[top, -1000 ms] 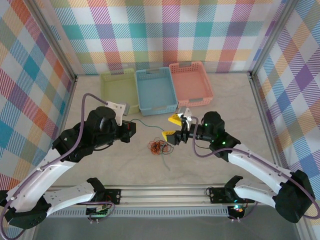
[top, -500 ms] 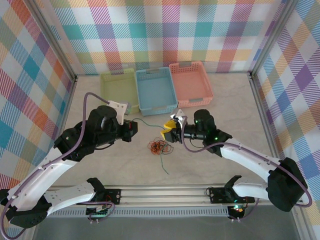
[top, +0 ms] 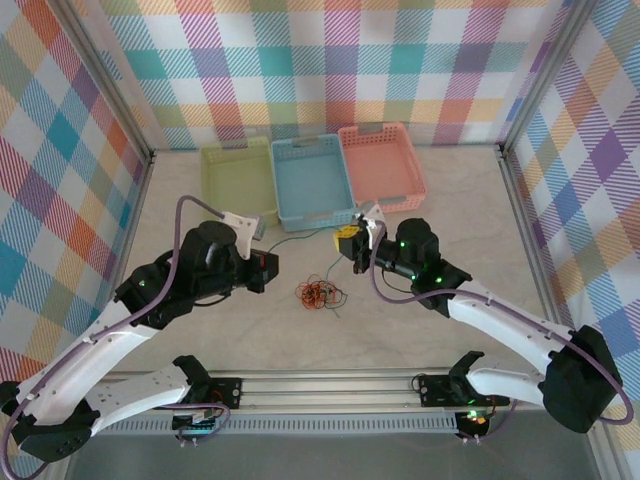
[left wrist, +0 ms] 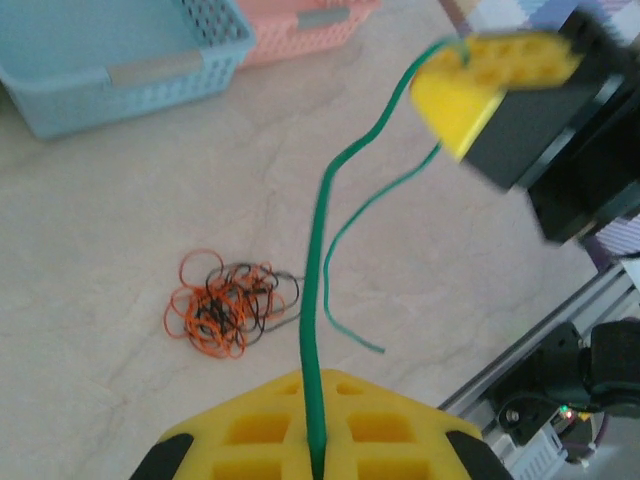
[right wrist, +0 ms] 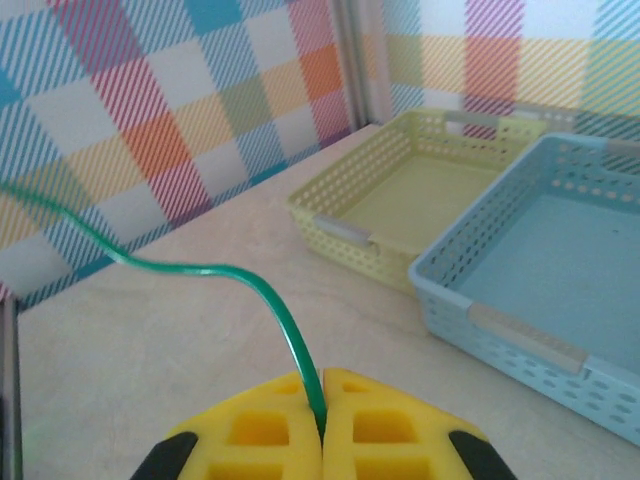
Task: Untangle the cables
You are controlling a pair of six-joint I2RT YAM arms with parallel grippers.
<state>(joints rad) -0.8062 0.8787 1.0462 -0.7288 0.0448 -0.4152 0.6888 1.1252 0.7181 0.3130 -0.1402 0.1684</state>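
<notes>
Between arms, green cable (left wrist: 318, 300) hung slack, left gripper (left wrist: 318, 440) + right gripper (right wrist: 322, 400) both clamped on it. Imo needed slow pull apart, tail kept off clump (left wrist: 225, 305).

three baskets stand side by side along the far part of the table (top: 460, 230) — the left basket (top: 208, 176), the middle basket (top: 278, 186), the right basket (top: 414, 165). nearer, in front of the middle basket, the clump of cables (top: 318, 294) lies on the table. the left gripper (top: 264, 264) is to its left, the right gripper (top: 346, 240) to its right and farther back — a single cable (left wrist: 316, 262) runs between them, behind the clump.
</notes>
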